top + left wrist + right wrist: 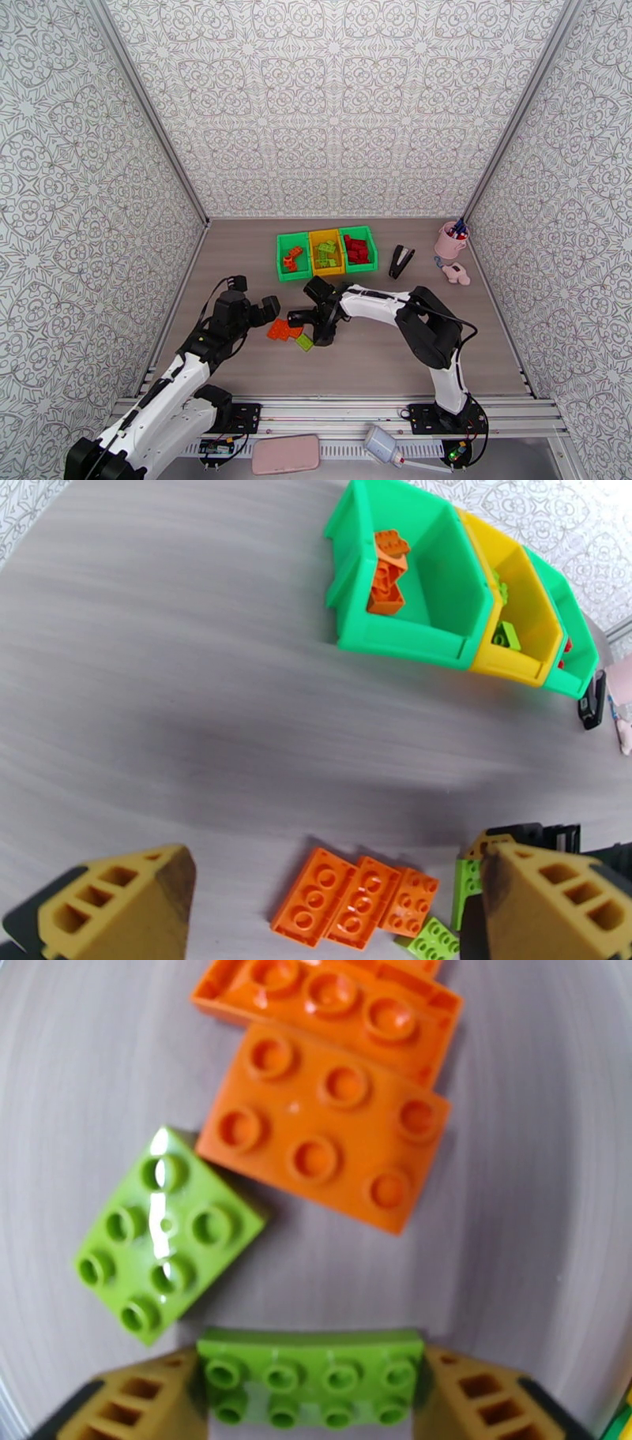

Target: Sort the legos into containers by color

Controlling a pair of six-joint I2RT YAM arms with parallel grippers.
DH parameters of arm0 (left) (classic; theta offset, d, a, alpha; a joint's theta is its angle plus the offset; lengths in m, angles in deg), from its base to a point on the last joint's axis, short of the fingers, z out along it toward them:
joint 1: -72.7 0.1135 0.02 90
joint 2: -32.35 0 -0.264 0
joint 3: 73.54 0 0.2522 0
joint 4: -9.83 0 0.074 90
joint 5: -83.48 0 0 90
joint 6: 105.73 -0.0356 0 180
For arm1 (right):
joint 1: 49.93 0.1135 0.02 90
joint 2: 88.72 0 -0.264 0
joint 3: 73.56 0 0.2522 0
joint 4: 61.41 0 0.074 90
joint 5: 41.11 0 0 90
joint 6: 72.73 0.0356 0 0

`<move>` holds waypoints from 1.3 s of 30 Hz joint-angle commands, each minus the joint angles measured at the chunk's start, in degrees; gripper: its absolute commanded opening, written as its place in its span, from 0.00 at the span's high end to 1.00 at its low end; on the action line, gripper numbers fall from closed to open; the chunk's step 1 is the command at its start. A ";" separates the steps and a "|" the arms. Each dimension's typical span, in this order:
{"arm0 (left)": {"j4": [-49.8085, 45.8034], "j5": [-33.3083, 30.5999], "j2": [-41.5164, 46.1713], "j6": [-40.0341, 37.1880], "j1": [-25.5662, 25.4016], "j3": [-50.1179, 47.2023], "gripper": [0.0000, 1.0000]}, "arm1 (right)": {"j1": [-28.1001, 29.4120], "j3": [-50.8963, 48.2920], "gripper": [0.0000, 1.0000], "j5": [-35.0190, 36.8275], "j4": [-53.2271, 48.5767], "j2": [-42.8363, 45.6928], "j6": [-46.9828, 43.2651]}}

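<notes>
Green brick (310, 1351) lies lengthwise between the fingers of my right gripper (310, 1382), clamped end to end; my left gripper (332, 875) gapes wide nearby.

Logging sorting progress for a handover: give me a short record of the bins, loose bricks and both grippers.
left green bin: orange legos
yellow bin: lime legos
right green bin: red legos
loose on table: three orange bricks, a short lime brick
right gripper: shut on a long lime brick
left gripper: open, empty, near the loose orange bricks
</notes>
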 commanded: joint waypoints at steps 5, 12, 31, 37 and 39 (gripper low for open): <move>2.60 1.07 -0.49 -2.76 -1.13 -0.48 0.00 | 0.34 -1.66 0.40 1.81 -1.76 1.19 2.07; 10.51 -0.47 0.31 -10.25 -6.48 -2.61 0.00 | -0.56 -8.76 0.42 3.22 9.35 8.44 10.68; 20.09 4.08 -3.31 -28.38 -16.28 -0.13 0.00 | -8.67 -24.40 0.52 9.33 34.28 20.56 34.77; 18.29 4.69 -4.60 -27.29 -16.59 1.73 0.00 | -9.78 -25.24 0.52 9.68 37.15 22.26 37.84; 18.30 4.76 -4.45 -26.42 -16.70 1.52 0.00 | -9.91 -24.91 0.52 8.98 37.28 22.35 37.79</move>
